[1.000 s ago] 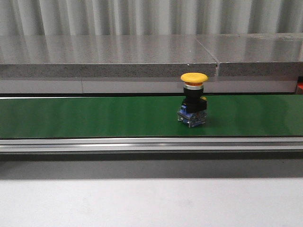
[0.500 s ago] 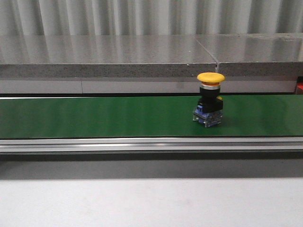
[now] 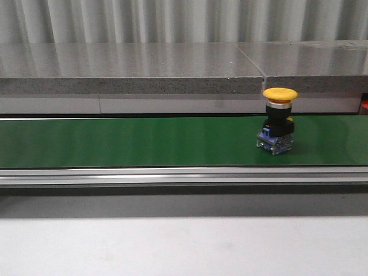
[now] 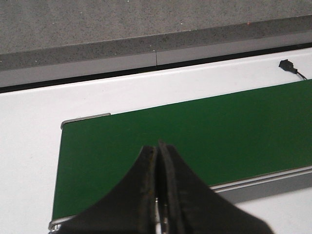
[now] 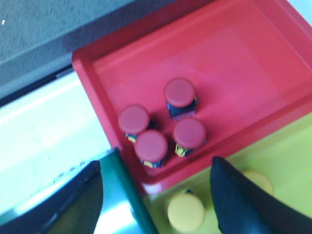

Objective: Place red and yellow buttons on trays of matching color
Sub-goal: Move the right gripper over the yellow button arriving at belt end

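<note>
- My right gripper (image 5: pixel 156 195) moves with its jaws spread wide and nothing between them, above the corner where the red tray (image 5: pixel 234 53) meets the yellow tray (image 5: pixel 287 161). I judge this a move under way at the drop-off end, ready to take whatever the belt delivers.
- My left gripper (image 4: pixel 158 195) has its fingers pressed together, holding nothing, over the near edge of the green conveyor belt (image 3: pixel 144 141). That stretch of belt is bare in the left wrist view.
- Yellow button (image 3: pixel 280 121): stands upright on the belt, toward its right end in the front view, untouched by either arm. Not in either wrist view.
- Appearance: broad yellow mushroom cap, silver collar under it, black body, small yellow tab at one side, blue and clear contact block as the base. Top-heavy shape; my judgement is that a grasp on the black body below the cap is safer than on the cap.
- Red tray: four red buttons (image 5: pixel 165 129) upright, clustered near the corner closest to the belt, some nearly touching.
- Yellow tray: two yellow caps (image 5: pixel 186 212) visible just beside the red tray's rim, one partly hidden behind my finger.
- Judgement: sorting is well along; the yellow button on the belt belongs in the yellow tray.
</note>
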